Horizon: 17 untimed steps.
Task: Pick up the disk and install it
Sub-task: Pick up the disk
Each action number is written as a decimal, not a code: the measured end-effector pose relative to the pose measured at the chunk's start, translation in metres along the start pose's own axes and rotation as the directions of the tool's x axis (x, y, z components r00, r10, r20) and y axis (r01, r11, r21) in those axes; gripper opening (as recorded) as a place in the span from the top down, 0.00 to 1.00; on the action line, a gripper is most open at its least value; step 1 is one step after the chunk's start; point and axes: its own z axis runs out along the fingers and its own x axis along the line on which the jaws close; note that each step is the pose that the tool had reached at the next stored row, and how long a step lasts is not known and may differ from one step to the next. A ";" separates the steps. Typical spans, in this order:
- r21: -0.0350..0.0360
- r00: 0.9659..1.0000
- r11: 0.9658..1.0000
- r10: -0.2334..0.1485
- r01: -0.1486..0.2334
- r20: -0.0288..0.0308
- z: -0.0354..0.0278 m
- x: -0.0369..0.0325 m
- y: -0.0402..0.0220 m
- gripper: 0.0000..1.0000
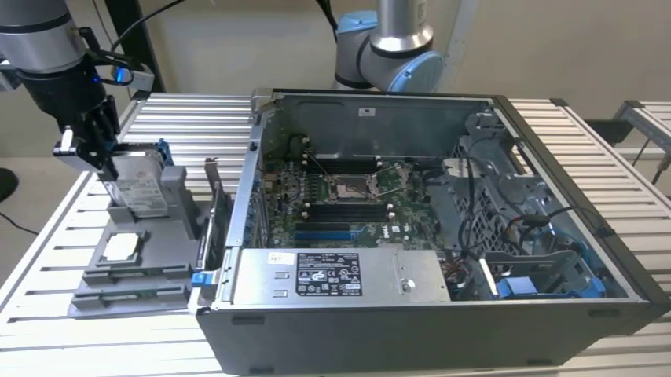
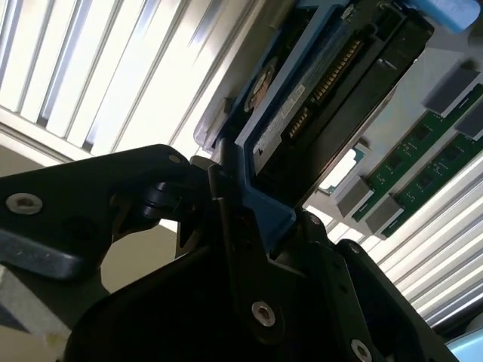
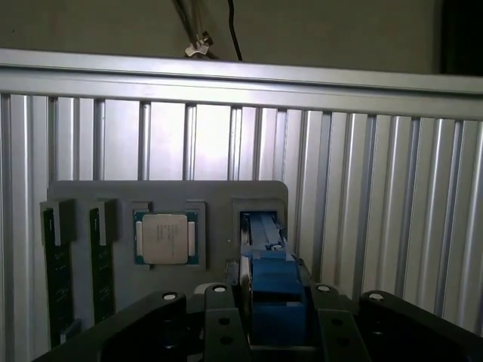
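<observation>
The disk (image 1: 140, 187) stands on edge in a slot of the grey holder (image 1: 168, 236) on the exterior view's left, its silver labelled face and blue frame showing. My gripper (image 1: 104, 163) comes down on its top edge from above. In both wrist views the black fingers (image 3: 223, 317) press on either side of the disk's blue frame (image 3: 273, 283), so the gripper (image 3: 275, 305) is shut on it. The second wrist view shows the disk's (image 2: 324, 90) dark underside and connector row reaching away from the gripper (image 2: 253, 207).
The holder also carries a small silver chip (image 1: 122, 246) and green memory sticks (image 3: 56, 264). The open computer case (image 1: 419, 220) takes up the middle and right of the slatted table (image 1: 188, 118), with a grey power supply box (image 1: 341, 275) at its front and blue-tabbed bays (image 1: 524, 284).
</observation>
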 end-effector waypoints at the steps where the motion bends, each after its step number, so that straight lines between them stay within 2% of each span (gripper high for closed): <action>1: 0.000 1.000 1.000 0.000 0.000 0.006 0.0001 0.0001 0.0000 1.00; 3: 0.001 1.000 1.000 0.000 0.000 0.019 0.0001 0.0000 0.0000 1.00; 12: 0.001 1.000 1.000 0.000 0.000 0.022 0.0000 0.0000 0.0000 1.00; 17: 0.001 1.000 1.000 0.000 0.000 0.022 -0.0034 -0.0001 0.0000 1.00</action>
